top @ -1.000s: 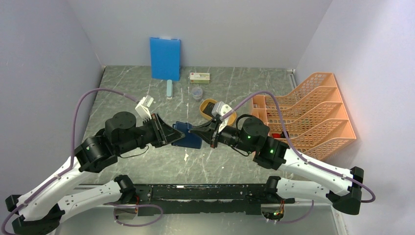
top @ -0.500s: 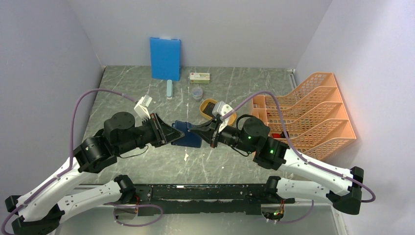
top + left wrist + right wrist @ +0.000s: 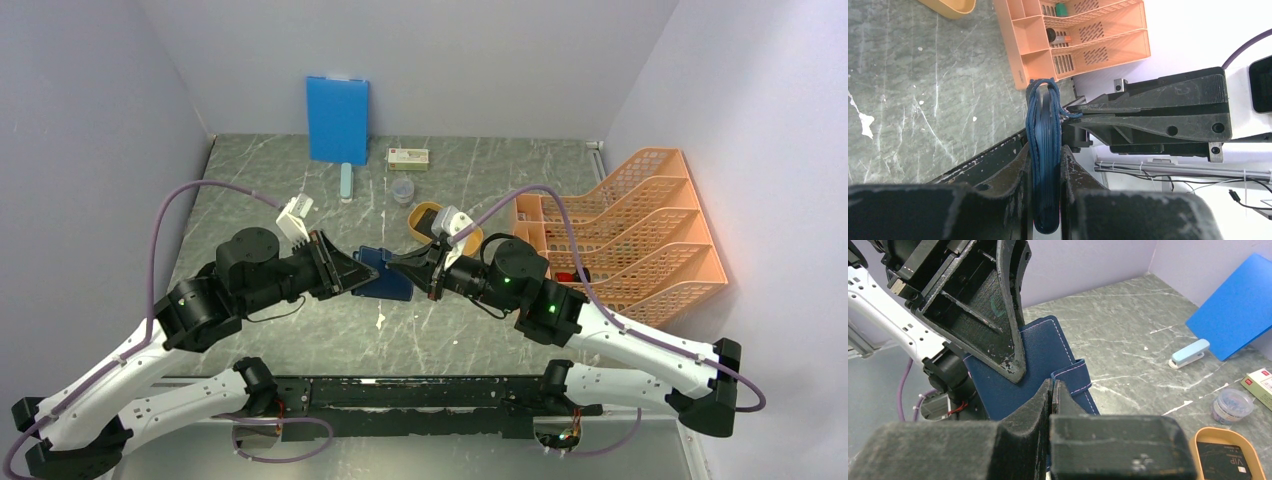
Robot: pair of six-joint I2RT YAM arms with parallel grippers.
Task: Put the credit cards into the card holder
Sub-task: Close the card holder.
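The dark navy card holder is held up over the table's middle. It shows edge-on in the left wrist view and flat-faced in the right wrist view. My left gripper is shut on its body. My right gripper is shut on its small clasp tab, with the fingertips pressed together; its tip also shows in the left wrist view. A black credit card lies in the yellow-orange oval tray.
An orange file rack stands at the right. A bright blue board leans on the back wall. A light blue stapler-like item, a small box and a small clear cup sit at the back.
Almost nothing: the right wrist has shifted a touch to the left; both grippers keep their hold on the card holder.
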